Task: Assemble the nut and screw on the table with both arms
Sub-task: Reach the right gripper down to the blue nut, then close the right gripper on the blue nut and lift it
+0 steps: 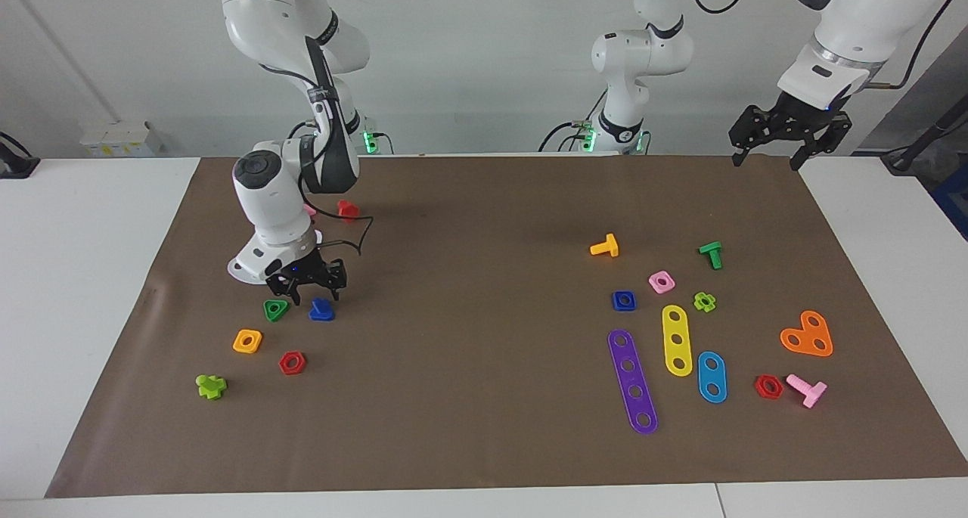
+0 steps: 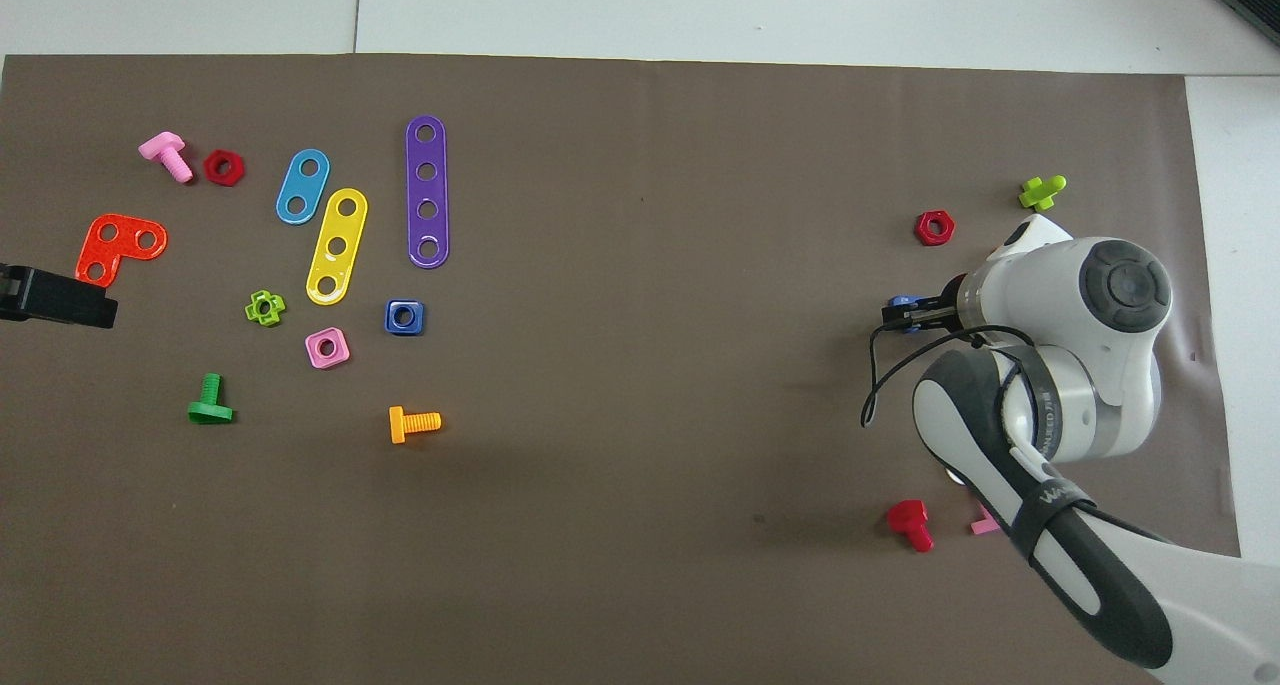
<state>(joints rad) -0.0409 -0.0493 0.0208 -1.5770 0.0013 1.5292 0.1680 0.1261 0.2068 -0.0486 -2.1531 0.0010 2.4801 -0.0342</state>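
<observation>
The dark-blue screw [image 1: 321, 310] stands head-down on the brown mat [image 1: 484, 223] of the table, toward the right arm's end. My right gripper [image 1: 312, 297] is low over it, and its fingers are apart on either side of the shaft. In the overhead view the right gripper [image 2: 898, 314] covers most of the screw [image 2: 905, 301]. The dark-blue square nut [image 1: 624, 300] [image 2: 404, 316] lies flat toward the left arm's end, untouched. My left gripper [image 1: 765, 162] waits open, raised over the mat's left edge, by the orange-red plate.
A green triangular nut [image 1: 276, 309], an orange square nut [image 1: 247, 341] and a red hex nut [image 1: 292, 362] lie close to the screw. A pink nut [image 1: 661, 281], an orange bolt [image 1: 605, 246] and a purple strip [image 1: 632, 380] surround the blue nut.
</observation>
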